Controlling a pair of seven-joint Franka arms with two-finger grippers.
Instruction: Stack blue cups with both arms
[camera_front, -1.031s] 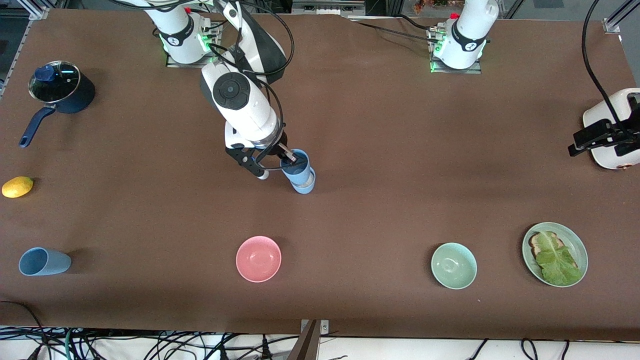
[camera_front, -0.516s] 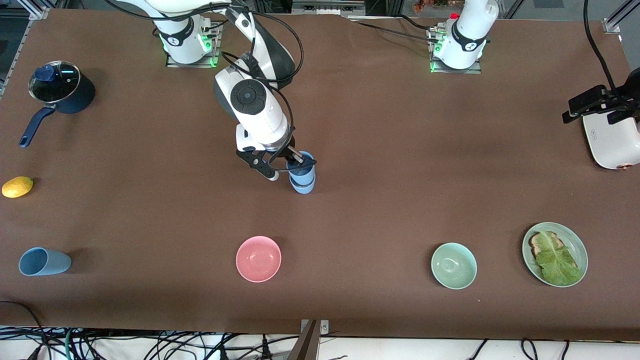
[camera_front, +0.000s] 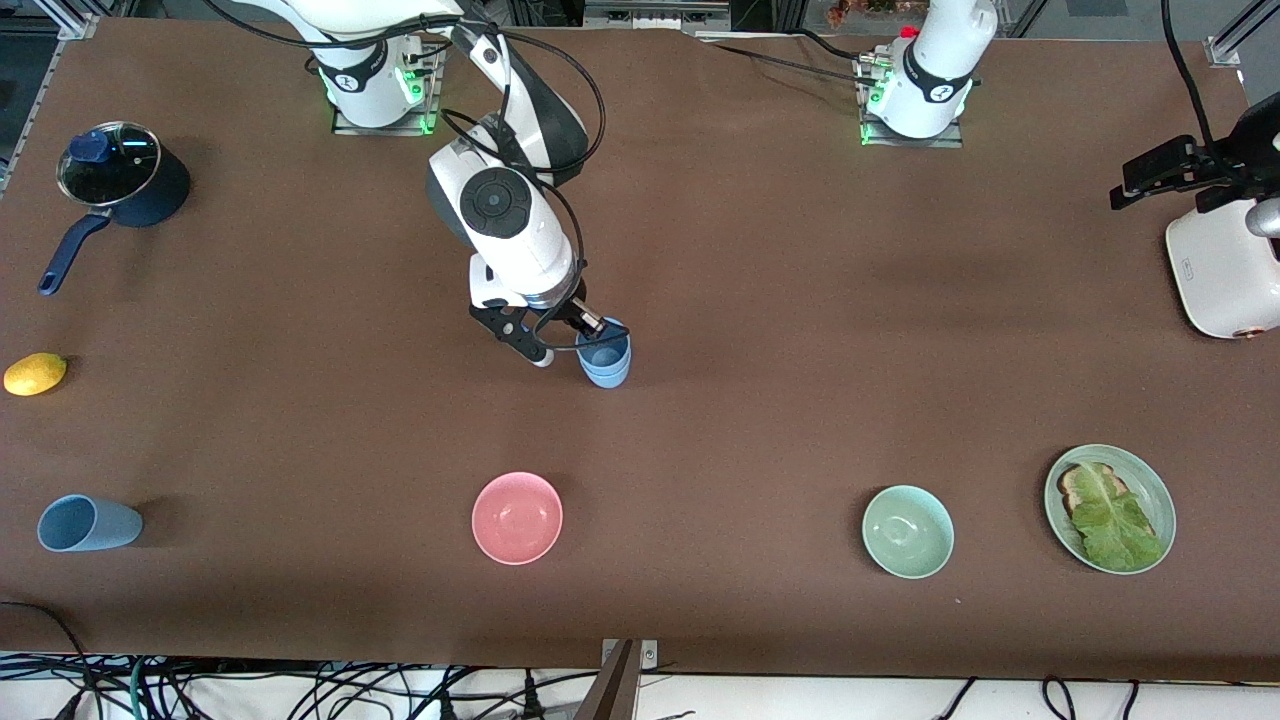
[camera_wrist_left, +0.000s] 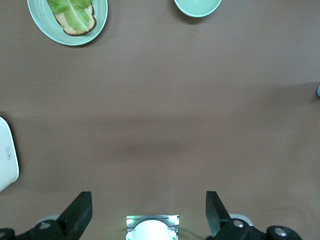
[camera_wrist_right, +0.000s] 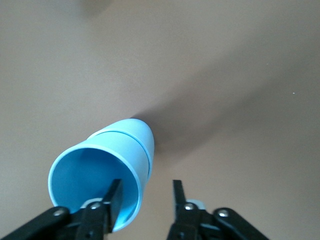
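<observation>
Blue on blue at mid-table: one cup (camera_front: 605, 347) sits nested in another (camera_front: 607, 376), and the right gripper (camera_front: 568, 340) has one finger inside the rim, the other outside at about nine o'clock, jaws slightly parted. If it lifts off crooked, that inner finger could drag the rim and tip the pair. A third cup (camera_front: 88, 523) stands upright near the front edge, at the right arm's end. The left gripper (camera_wrist_left: 149, 212) moves, spread wide, over bare table.
</observation>
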